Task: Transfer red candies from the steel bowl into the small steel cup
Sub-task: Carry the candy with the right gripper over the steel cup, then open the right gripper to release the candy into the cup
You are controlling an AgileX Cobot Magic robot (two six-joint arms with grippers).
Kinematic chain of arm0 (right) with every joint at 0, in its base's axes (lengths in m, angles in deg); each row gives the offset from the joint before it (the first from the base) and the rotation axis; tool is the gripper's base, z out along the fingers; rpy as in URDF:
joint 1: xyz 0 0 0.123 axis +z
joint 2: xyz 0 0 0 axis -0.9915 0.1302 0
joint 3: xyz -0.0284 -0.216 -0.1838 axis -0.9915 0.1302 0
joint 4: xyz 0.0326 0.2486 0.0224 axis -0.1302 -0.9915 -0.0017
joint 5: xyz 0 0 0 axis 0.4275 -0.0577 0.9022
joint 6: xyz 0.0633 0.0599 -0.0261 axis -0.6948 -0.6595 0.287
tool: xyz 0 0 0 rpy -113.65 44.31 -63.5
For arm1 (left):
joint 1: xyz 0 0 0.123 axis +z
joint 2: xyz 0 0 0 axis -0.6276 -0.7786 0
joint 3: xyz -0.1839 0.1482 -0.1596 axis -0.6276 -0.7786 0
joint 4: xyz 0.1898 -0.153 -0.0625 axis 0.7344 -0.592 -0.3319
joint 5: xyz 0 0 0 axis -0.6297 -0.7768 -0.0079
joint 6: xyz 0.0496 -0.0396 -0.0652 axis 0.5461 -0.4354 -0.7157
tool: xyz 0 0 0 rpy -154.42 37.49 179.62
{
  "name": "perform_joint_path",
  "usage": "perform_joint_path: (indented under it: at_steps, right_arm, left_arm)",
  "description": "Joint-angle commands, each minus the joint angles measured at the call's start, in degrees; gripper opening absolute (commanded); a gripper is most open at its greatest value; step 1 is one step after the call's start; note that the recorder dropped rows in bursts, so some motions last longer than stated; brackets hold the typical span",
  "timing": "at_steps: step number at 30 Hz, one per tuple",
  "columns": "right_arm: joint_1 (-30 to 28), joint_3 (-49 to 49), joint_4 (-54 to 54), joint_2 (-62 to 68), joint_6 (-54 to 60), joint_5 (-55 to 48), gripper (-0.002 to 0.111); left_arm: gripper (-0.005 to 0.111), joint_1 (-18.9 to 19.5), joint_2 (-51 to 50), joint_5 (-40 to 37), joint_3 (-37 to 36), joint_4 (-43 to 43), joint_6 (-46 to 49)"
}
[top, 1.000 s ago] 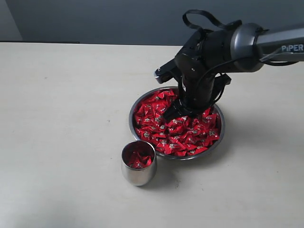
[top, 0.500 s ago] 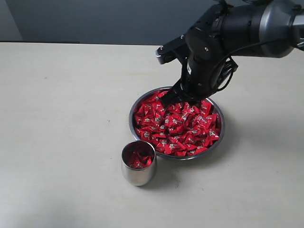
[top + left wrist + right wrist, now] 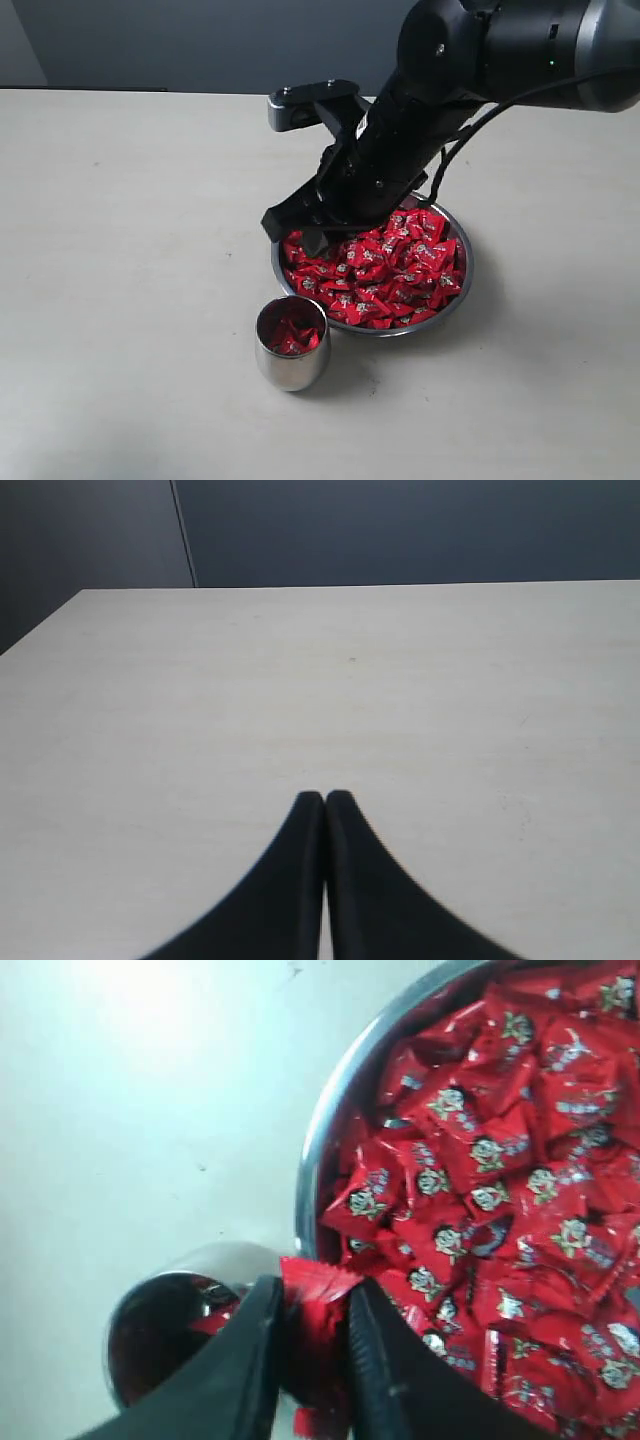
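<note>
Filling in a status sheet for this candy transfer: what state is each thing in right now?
right gripper: shut on one candy, lifted off the pile, near the bowl's rim.
held candy: pinched between the jaws, in the air.
left gripper: shut, empty, over the table.
steel bowl: upright, heaped with red candies.
small steel cup: upright beside the bowl, partly filled with candies.

Right fingers pinched, angled down; left fingers pressed together.
</note>
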Motion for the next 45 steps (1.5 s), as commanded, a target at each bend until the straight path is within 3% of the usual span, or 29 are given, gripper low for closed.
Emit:
perform_joint_path:
  at_steps: [1,8,32,33,36,38,45]
  right_arm:
    - [3.11,-0.06,-1.15,0.13,1.45,0.26,-0.001]
    - [6.07,-0.06,2.31,1.47,-0.25,0.17,-0.001]
    - [7.8,0.06,4.26,4.99,-0.51,0.11,0.0]
    - [7.8,0.06,4.26,4.99,-0.51,0.23,0.002]
    - [7.8,0.06,4.0,4.99,-0.51,0.23,0.031]
    - [7.8,0.06,3.64,4.99,-0.51,0.12,0.038]
    - [7.8,0.06,1.86,4.88,-0.51,-0.15,0.034]
  left_arm:
    - [0.0,-0.27,0.27,0.58,-0.26,-0.35,-0.08]
    - [0.0,-0.27,0.27,0.58,-0.26,-0.35,-0.08]
    - [0.0,-0.27,0.27,0.58,-0.26,-0.35,-0.08]
    - [0.0,-0.27,0.27,0.58,-0.26,-0.35,-0.08]
    - [0.0,-0.27,0.27,0.58,-0.26,-0.35,-0.08]
    - [0.0,-0.27,0.27,0.58,-0.26,-0.35,-0.08]
    - [0.0,-0.27,0.27,0.58,-0.26,-0.35,-0.08]
